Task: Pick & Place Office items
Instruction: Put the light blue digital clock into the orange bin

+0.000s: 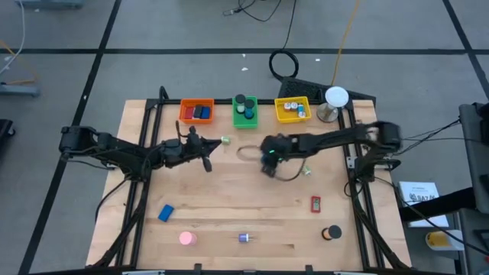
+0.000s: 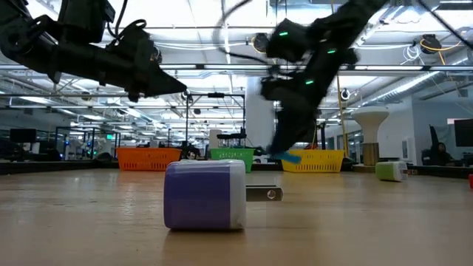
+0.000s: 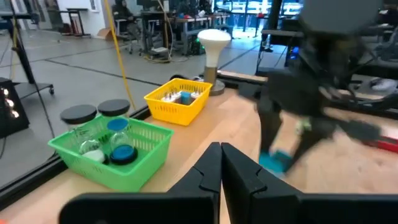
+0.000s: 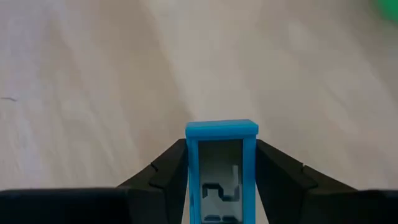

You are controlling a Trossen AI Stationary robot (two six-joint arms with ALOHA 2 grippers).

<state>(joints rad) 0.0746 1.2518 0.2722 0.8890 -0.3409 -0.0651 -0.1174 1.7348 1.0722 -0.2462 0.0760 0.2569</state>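
While tilted tableward, right end effector (image 4: 222, 180) around blue-framed digital display.

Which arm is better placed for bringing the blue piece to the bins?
The right: its claw is shut on the blue-framed digital display near mid-table. The left claw is shut and empty.

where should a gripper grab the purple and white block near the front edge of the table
Grip the purple and white block across its boxy body, coming from above. In the low view it lies flat with a thin metal prong sticking out one side, so avoid that end.
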